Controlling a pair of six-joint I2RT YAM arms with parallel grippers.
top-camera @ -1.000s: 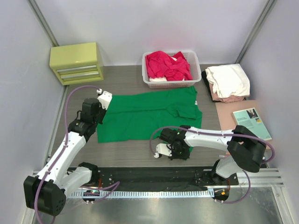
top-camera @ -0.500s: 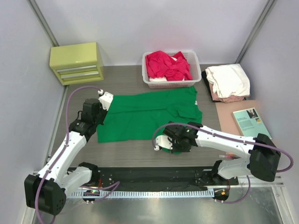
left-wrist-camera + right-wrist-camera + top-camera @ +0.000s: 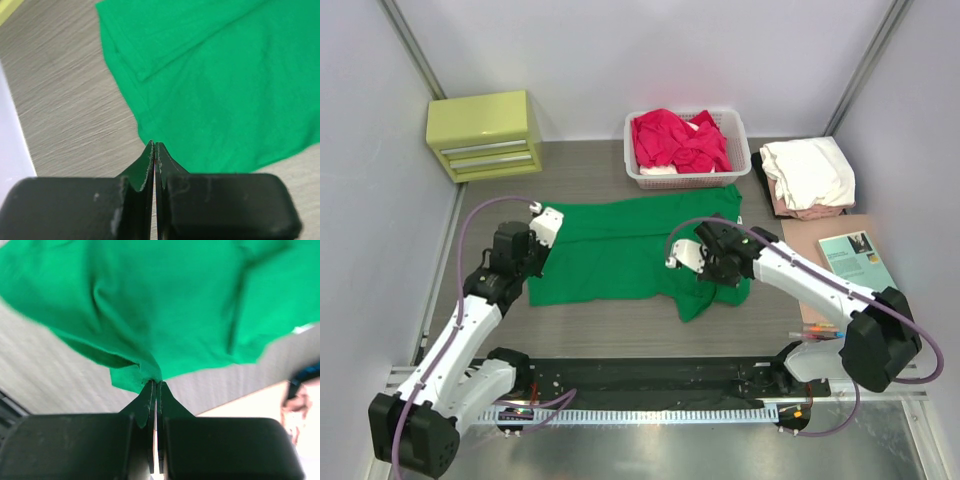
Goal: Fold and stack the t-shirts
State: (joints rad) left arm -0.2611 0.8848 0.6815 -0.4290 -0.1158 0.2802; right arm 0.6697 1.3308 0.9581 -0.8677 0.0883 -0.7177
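Top external view shows the green t-shirt [image 3: 620,250] spread on the worktop [image 3: 580,170], just in front of the white basket [image 3: 745,150] holding red t-shirts [image 3: 675,140]. Above the shirt's left edge the left pincer [image 3: 154,146] has its jaws pressed together on nothing. The right pincer [image 3: 155,382] is clamped on a bunched bit of the same shirt's right side, drawn up off the wood.

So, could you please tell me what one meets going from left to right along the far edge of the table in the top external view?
First the yellow-green drawer unit → white basket holding red t-shirts → pile of folded t-shirts, white on top.
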